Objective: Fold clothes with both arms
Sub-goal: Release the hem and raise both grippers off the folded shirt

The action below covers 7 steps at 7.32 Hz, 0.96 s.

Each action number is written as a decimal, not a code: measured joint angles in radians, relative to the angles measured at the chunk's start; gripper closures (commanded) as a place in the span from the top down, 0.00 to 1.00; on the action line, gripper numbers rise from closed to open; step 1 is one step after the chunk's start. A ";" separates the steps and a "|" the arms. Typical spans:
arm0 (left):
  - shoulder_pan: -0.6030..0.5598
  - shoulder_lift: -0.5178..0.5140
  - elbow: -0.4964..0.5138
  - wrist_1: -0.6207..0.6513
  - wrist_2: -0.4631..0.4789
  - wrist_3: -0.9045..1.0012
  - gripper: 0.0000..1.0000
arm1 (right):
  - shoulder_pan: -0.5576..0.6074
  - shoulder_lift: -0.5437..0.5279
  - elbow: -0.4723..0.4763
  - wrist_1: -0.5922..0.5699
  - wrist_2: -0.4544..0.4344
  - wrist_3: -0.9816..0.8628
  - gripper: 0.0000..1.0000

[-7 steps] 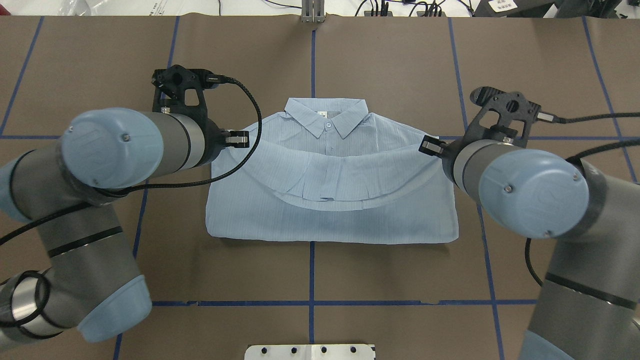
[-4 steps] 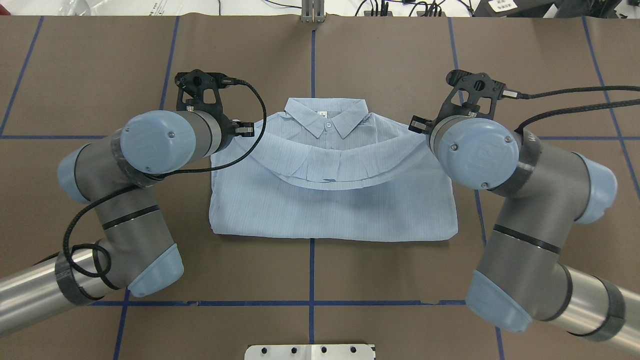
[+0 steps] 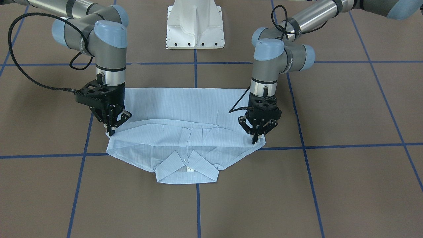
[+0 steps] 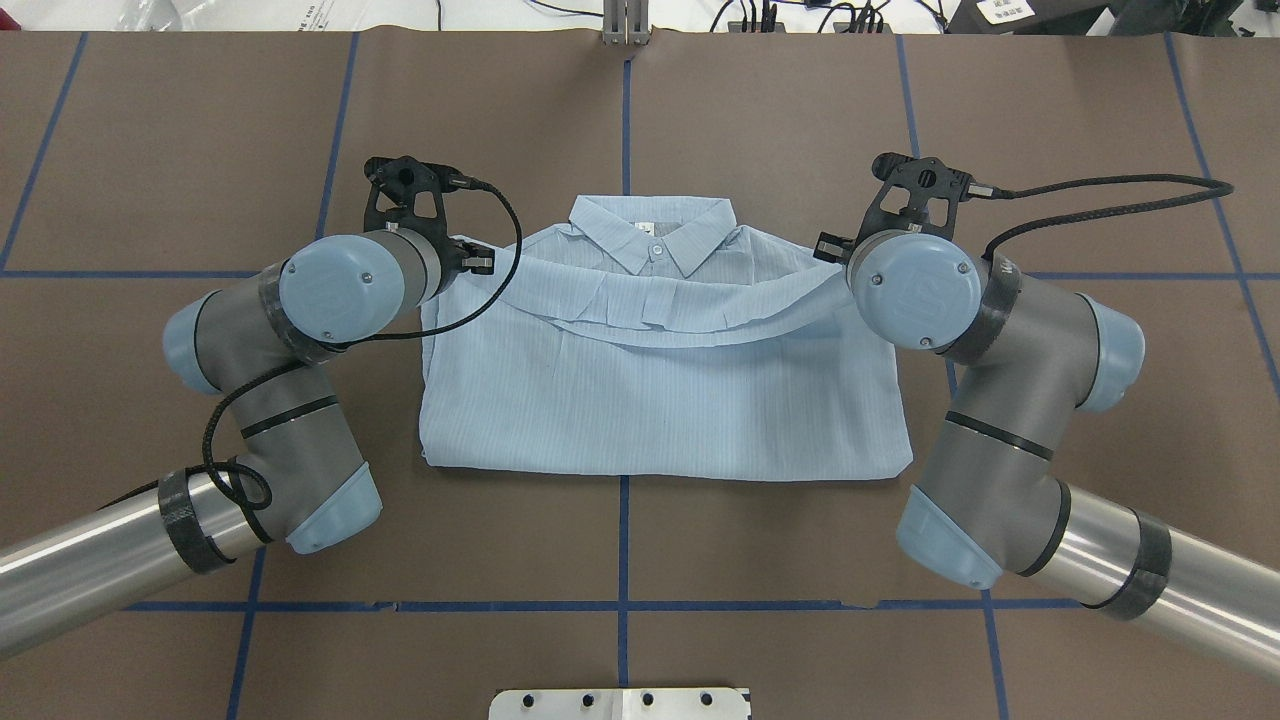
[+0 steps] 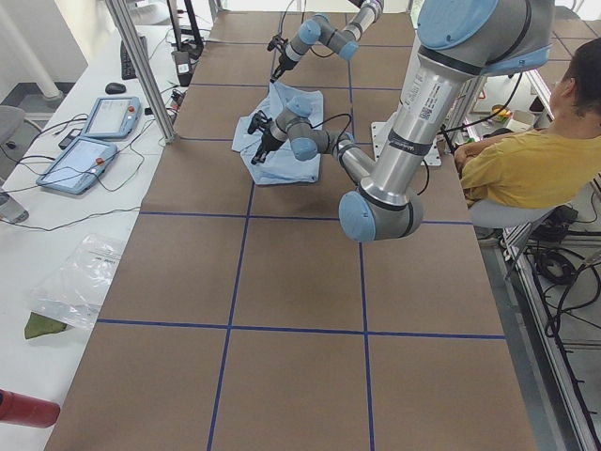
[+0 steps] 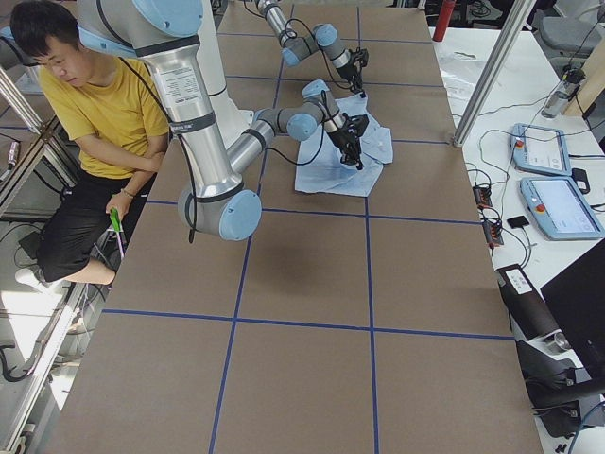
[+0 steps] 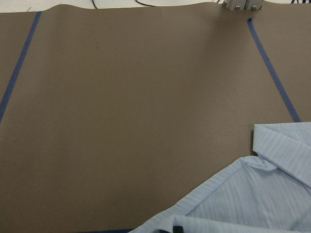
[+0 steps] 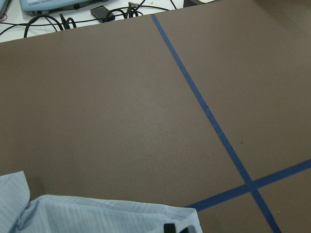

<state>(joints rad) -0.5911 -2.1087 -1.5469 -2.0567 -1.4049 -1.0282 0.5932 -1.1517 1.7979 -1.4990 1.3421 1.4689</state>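
1. The pale-blue shirt (image 4: 660, 410) lies button side up in the middle of the brown tabletop (image 4: 780, 120). Its collar (image 4: 652, 240) points toward the edge away from the robot.
2. The lower part of the shirt is doubled up over the body. The straight crease faces the robot's edge of the tabletop.
3. The folded-over hem runs from shoulder to shoulder just short of the collar. In the middle it bows toward the robot's edge.
4. The left pincer (image 3: 255, 138) points down with a tilt, clenched on the hem's end at the shoulder on the robot's left.
5. The right pincer (image 3: 110, 130) also points down with a tilt, clenched on the hem's other end at the opposite shoulder.
6. The left wrist view shows striped cloth and part of the collar at its lower right, the right one only a strip of cloth at its lower left. Beyond the cloth is bare tabletop crossed by blue tape lines (image 4: 625, 545).
7. The white pedestal (image 3: 195, 26) stands at the robot's edge, midway along it.
8. A person (image 6: 104, 104) in a yellow top sits just off that edge.
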 measured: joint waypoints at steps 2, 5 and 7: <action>-0.009 0.000 0.005 -0.010 -0.004 0.036 0.00 | 0.015 0.000 -0.009 0.004 0.014 -0.024 0.18; -0.014 0.009 0.001 -0.025 -0.008 0.074 1.00 | 0.026 0.006 -0.027 0.006 0.028 -0.031 1.00; -0.029 0.031 -0.006 -0.126 -0.069 0.158 1.00 | 0.054 0.021 -0.023 0.008 0.094 -0.069 1.00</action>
<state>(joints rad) -0.6204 -2.0780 -1.5530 -2.1826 -1.4739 -0.8704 0.6470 -1.1308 1.7747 -1.4912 1.4360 1.3998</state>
